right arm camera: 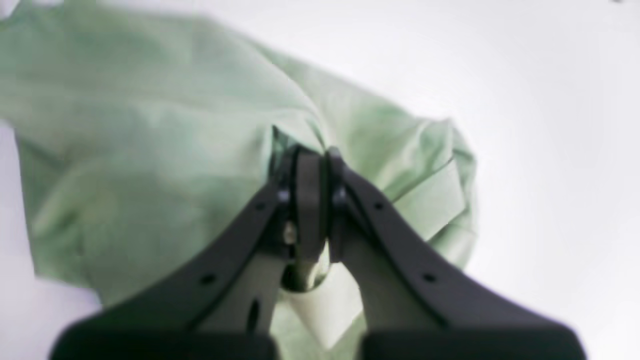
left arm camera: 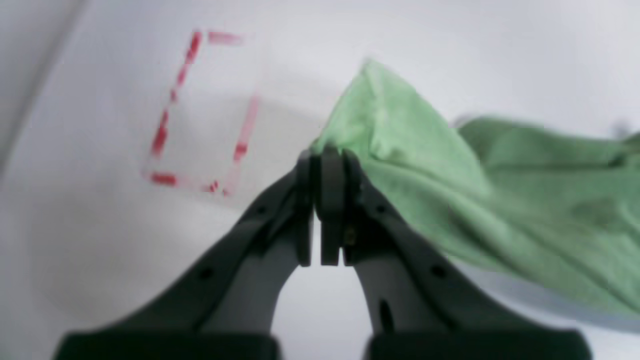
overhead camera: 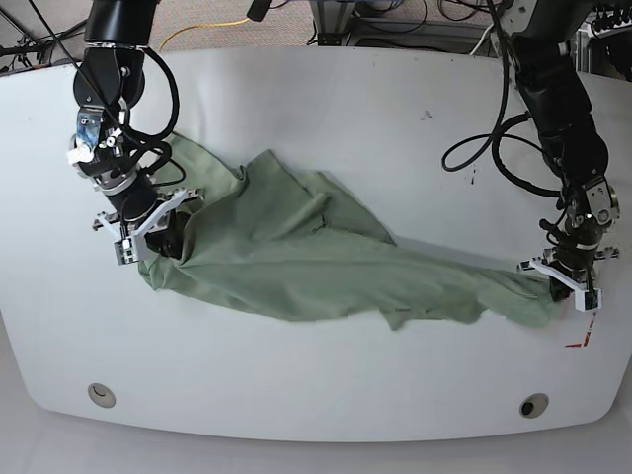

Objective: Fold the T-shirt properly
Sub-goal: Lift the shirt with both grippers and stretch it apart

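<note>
We see the T-shirt [overhead camera: 326, 262] stretched in a wrinkled band across the white table [overhead camera: 326, 89], running from one arm to the other. The left gripper [left arm camera: 327, 155] has its jaws pressed together, and a corner of the green cloth is pinched at their tips; from there the fabric rises in a small peak just beyond the jaws and trails off to one side of them. On the other side of these jaws, a little beyond the tips, a dashed red rectangle [left arm camera: 202, 112] is marked on the table. The right gripper [right arm camera: 312, 157] is likewise closed, its jaws clamped on a fold of the shirt, with cloth bunched right at the tips and spread out beyond and below them; a doubled hem lies just beside one jaw. Between the two grips the shirt is held up off the table.
</note>
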Action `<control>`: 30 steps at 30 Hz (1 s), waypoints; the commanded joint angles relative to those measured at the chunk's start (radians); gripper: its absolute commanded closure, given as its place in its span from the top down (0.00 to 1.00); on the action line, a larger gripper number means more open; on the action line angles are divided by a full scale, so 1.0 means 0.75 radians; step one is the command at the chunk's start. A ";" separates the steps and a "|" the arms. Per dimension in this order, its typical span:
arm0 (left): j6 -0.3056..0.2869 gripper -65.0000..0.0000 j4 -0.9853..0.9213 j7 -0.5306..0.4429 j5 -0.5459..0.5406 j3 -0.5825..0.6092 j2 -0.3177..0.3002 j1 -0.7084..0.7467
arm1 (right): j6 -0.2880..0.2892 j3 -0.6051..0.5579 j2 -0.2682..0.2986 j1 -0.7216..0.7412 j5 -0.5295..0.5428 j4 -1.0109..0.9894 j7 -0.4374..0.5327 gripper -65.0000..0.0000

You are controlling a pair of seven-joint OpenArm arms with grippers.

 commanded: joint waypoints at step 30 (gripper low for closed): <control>-0.043 0.00 0.940 0.630 -0.068 0.068 0.044 -0.466 | 0.130 0.019 0.208 0.858 0.011 0.089 -0.334 0.00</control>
